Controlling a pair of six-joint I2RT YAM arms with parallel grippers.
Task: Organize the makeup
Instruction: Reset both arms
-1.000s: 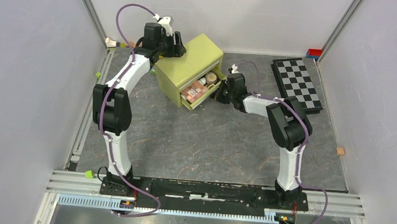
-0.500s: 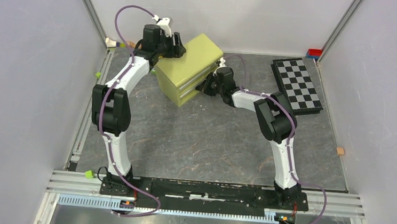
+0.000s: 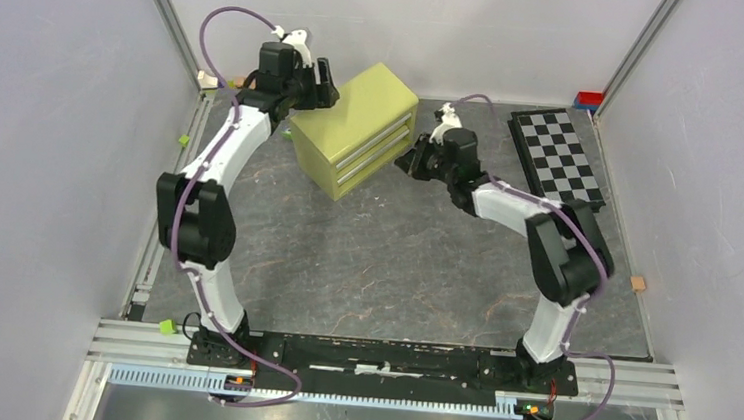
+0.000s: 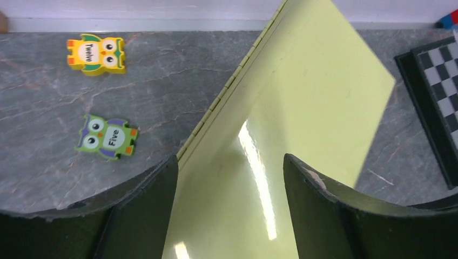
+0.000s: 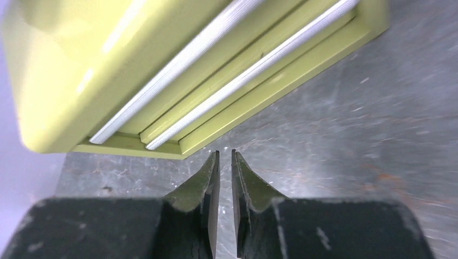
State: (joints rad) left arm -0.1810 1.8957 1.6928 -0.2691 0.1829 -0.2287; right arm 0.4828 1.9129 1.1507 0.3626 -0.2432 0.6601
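Drawer now shut; a second ago it stood open, makeup showing inside, right arm reaching in close. Right gripper has backed off: fingers parted by a slit, gripping nothing, just short of the cabinet's lower front edge. Makeup out of sight behind the shut front. Left gripper spread wide over the cabinet top's rear edge. Bare table before the cabinet; chequered board to the right; green owl tile and yellow owl tile behind.

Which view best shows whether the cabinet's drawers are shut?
Right wrist: both drawers show across the upper part of the frame, fronts flush with the cabinet. Top shows them small and slanted; left wrist shows only the cabinet's top.
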